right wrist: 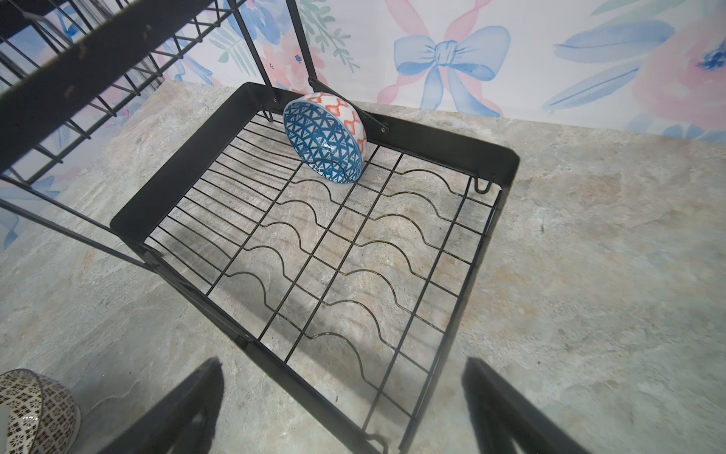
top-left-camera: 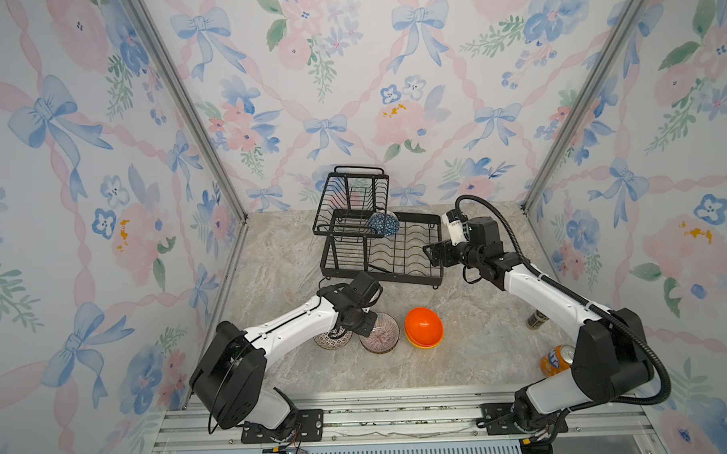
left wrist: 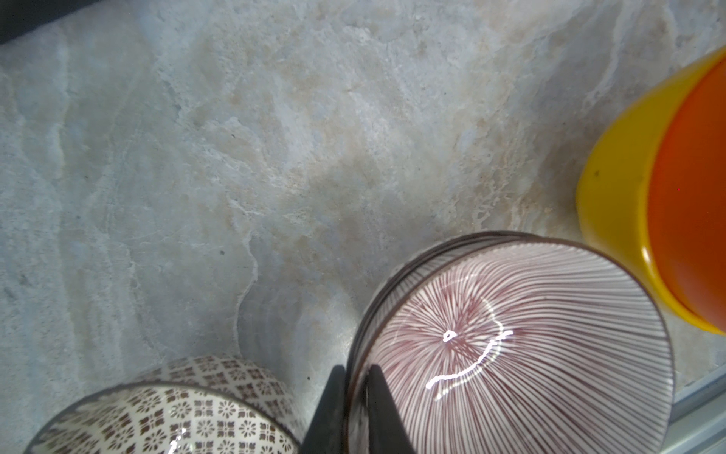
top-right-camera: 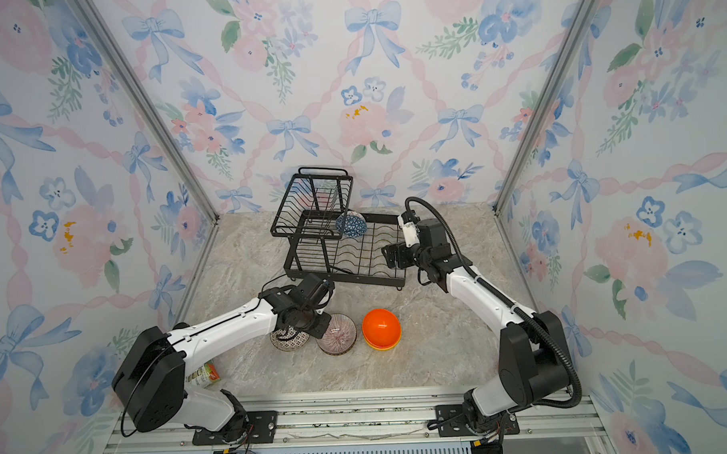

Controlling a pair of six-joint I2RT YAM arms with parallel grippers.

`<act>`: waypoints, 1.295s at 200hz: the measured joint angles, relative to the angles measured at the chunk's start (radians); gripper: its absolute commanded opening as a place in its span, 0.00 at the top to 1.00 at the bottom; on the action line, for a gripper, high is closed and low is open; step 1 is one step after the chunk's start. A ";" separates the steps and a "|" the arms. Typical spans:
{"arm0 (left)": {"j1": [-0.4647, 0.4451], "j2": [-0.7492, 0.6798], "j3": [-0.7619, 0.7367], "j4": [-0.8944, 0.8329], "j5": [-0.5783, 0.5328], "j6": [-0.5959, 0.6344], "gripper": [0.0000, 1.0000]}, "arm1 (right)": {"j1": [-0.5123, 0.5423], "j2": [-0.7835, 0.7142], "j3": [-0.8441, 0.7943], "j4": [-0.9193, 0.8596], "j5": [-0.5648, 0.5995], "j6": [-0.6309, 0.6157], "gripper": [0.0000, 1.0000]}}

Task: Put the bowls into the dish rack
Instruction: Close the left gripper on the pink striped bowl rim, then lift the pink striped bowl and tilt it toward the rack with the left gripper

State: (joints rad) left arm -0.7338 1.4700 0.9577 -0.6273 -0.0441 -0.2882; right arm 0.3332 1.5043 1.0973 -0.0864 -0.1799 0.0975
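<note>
— Black left fingers (left wrist: 377,408) are pinched almost together on the rim of the small round pink radial-striped bowl (left wrist: 510,346), one finger inside the wall and one outside!
— A tight nip on the edge. Is that bowl off the marble-look bench (left wrist: 235,157)?
— Can't tell from these angles. In both top views it shows at the near middle of the bench, right under the left wrist.
— Neighbours?
— Just beside it, on the left arm's side, is the brown-and-white lattice-patterned ceramic bowl (left wrist: 176,408). On the other side, near but apart, the plain glossy orange bowl (top-left-camera: 423,325) is nested in the plain yellow bowl (left wrist: 616,196).
— Over to the other arm.
— Right fingers (right wrist: 184,408) are spread wide, holding nothing, hovering at the right-hand end of the black metal wire dish rack (right wrist: 510,169).
— Anything loaded?
— One: the blue triangle-patterned bowl (right wrist: 326,145) stands on its edge at the far side of the wide slotted base, just beside the raised basket's posts.
— And the rack itself?
— At the back of the bench, close to the floral wall. An orange soda can (top-left-camera: 555,360) stands at the near right, beside the right arm.
</note>
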 measured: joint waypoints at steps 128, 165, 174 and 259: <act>0.000 -0.038 0.019 -0.008 -0.020 0.000 1.00 | -0.005 0.002 0.000 0.000 -0.003 0.000 0.03; 0.000 -0.095 0.019 -0.011 -0.050 0.005 1.00 | -0.005 0.002 0.000 -0.001 -0.008 0.000 0.03; 0.000 -0.108 0.019 -0.012 -0.057 0.007 1.00 | -0.005 0.002 0.000 -0.001 -0.008 0.000 0.03; 0.000 -0.179 0.019 -0.025 -0.079 0.015 1.00 | -0.005 0.002 0.000 -0.008 -0.022 0.000 0.03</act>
State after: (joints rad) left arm -0.7338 1.2907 0.9771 -0.6525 -0.1234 -0.2729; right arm 0.3279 1.5059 1.0973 -0.0940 -0.2020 0.0975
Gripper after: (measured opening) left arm 0.048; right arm 0.968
